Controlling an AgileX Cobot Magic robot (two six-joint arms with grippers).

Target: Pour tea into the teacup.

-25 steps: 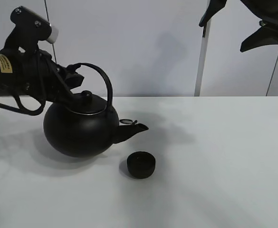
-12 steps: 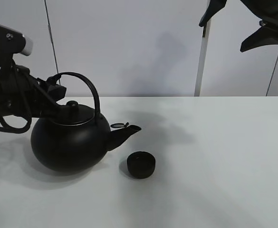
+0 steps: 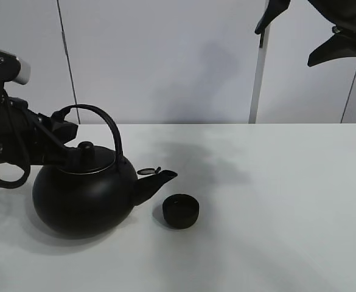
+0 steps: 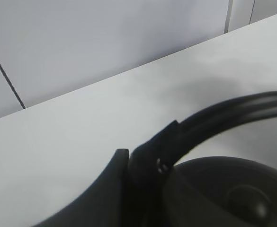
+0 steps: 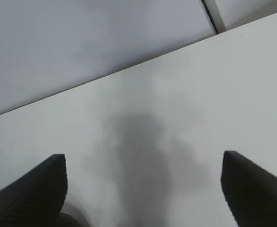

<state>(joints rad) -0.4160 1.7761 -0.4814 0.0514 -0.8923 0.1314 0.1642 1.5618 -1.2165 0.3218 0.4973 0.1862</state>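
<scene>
The big black kettle point(image 3: 83, 196) sits upright on the left of the white table point(image 3: 275, 201); I cannot tell whether it rests on the table or hangs just above it. My left gripper point(image 3: 65, 129) is shut on the rear end of its arched handle point(image 3: 108, 125). The left wrist view shows the handle point(image 4: 223, 116) and the lid knob point(image 4: 245, 201) close up. The small black teacup point(image 3: 181, 211) stands just right of the spout point(image 3: 162, 177), apart from it. My right gripper point(image 3: 300, 33) hangs high at the back right, open and empty; its fingertips point(image 5: 39, 189) stand wide apart.
A grey wall with a white vertical strip point(image 3: 258, 73) stands behind the table's far edge. The table's right half point(image 5: 176, 109) shows only shadows.
The left arm has drawn the kettle to the left and downward and brought it back upright. Its spout has come away from above the teacup. The right arm has not moved.
</scene>
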